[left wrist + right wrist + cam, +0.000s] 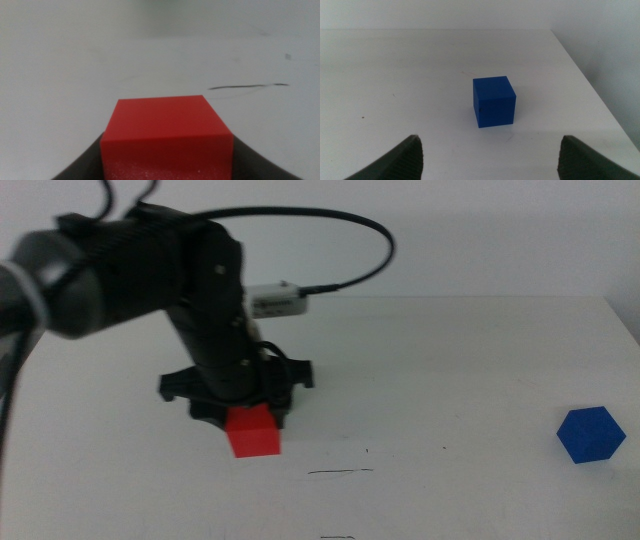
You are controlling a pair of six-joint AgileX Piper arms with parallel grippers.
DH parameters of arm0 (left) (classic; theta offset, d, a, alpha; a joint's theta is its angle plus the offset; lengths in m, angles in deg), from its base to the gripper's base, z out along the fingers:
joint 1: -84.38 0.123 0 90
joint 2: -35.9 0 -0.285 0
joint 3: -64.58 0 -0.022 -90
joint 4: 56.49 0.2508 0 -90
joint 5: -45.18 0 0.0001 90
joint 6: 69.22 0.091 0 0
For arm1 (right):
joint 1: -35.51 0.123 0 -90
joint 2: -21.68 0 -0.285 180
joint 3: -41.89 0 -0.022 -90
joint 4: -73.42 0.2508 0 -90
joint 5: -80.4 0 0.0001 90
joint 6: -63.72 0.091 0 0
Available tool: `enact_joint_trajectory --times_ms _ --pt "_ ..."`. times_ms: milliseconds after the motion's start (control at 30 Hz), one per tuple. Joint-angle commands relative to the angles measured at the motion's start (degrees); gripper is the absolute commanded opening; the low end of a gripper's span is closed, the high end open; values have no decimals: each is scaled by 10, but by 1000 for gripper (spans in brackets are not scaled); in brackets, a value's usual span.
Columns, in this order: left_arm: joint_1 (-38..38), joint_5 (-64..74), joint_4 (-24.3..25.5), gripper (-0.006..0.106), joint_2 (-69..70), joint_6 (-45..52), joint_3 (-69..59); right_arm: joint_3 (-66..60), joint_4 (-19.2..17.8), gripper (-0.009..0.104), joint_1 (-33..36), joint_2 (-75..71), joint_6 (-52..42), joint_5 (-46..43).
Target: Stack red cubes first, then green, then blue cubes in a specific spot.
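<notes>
Gripping the red cube (252, 431), matte and plain, the left claw (243, 408) has its two dark jaws closed against the cube's sides, low over the white tabletop (450, 380). The left wrist view shows a thin dark mark (247, 87) on the tabletop just beyond the held cube. Blue cube (493, 101): deep blue, plain, resting on the tabletop ahead of the right claw (490, 155), whose jaws stand wide apart, clear of it. The middle view alone shows both cubes, well apart.
</notes>
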Motion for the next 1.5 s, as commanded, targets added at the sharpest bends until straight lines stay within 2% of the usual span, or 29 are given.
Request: enact_joint_trajectory --times_ms 0,367,533,733,1200,1467 --pt "-19 -22 4 2 5 -15 33 5 -3 93 -4 -9 -3 -47" --pt "-62 63 0 2 -158 -45 246 5 -3 93 -4 -9 -3 -47" --pt "-73 89 0 2 -216 -45 304 5 -3 93 -4 -9 -3 -47" --pt "-76 93 -15 2 -240 -47 308 5 -4 93 -4 -9 -3 -47" --pt "-76 95 -15 2 -263 -46 308 5 -4 93 -4 -9 -3 -47" --pt "-76 65 -39 2 -272 -34 308 5 -4 93 -4 -9 -3 -47"
